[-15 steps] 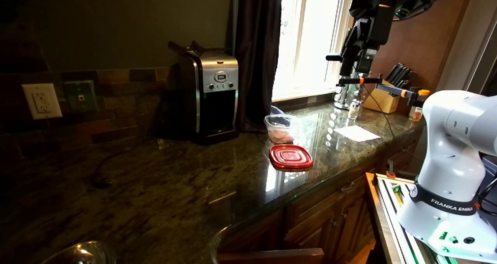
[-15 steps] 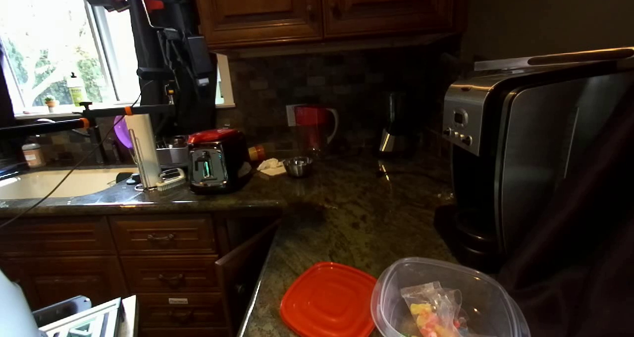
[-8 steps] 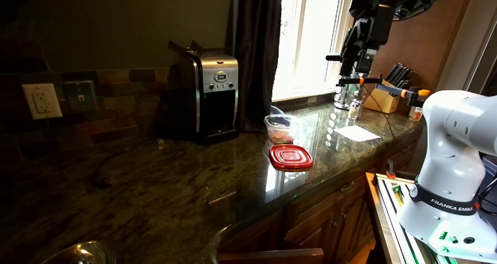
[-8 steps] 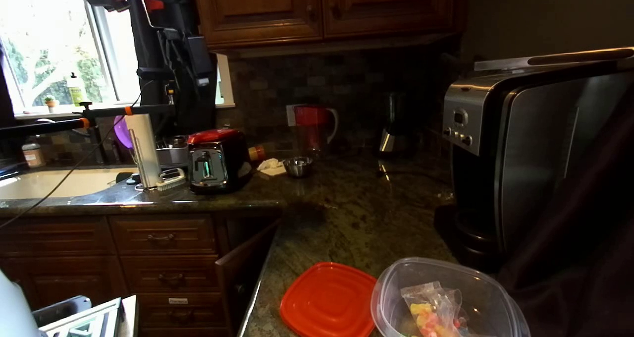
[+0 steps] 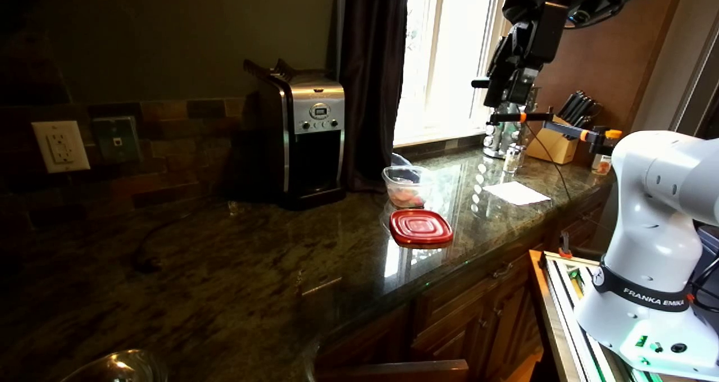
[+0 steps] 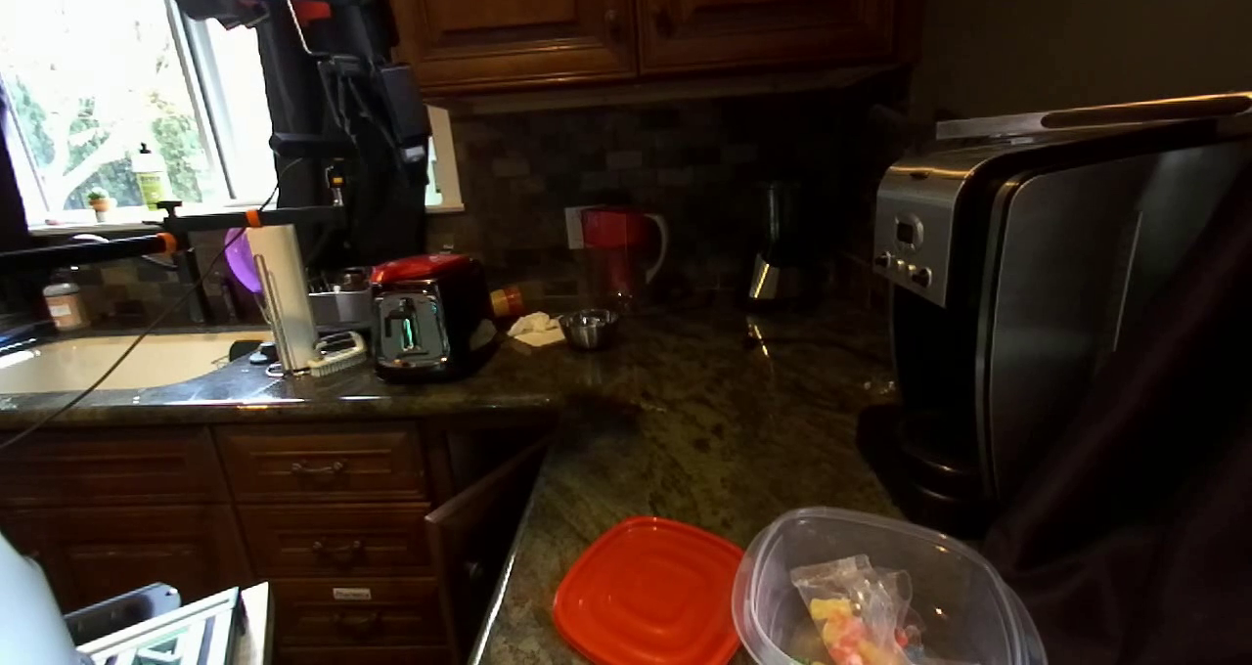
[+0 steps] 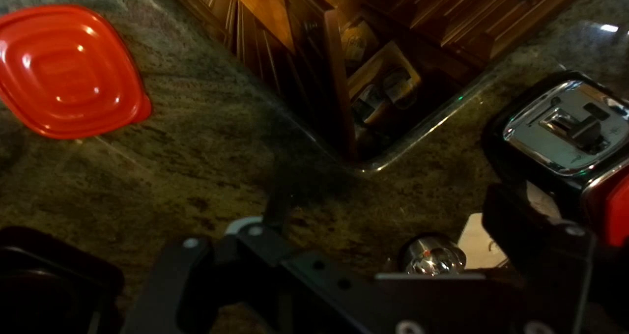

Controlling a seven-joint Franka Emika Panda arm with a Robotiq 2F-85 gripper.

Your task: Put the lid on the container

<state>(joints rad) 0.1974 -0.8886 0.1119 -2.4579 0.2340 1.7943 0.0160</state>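
The red lid (image 5: 421, 227) lies flat on the counter right beside the clear container (image 5: 405, 186); in an exterior view the lid (image 6: 650, 592) and the open container (image 6: 963, 597) sit side by side at the front. The container holds a clear bag with yellow and reddish pieces. In the wrist view the lid (image 7: 69, 71) is at the upper left and the container is out of view. My gripper (image 7: 388, 201) is open and empty, its fingers wide apart, high above the counter. In an exterior view the gripper (image 5: 505, 98) hangs before the window, well above the lid.
A tall coffee maker (image 5: 314, 146) stands by the wall beside the container. A toaster (image 6: 421, 323) and a metal bowl (image 6: 588, 330) are farther along the counter. A cabinet door (image 7: 339, 78) stands open below the counter corner. A black clamp bar (image 5: 522, 117) is near the gripper.
The arm and gripper have shifted and tilted slightly, leftward in an exterior view and rightward in the opposite exterior view. The lid and the container have not moved.
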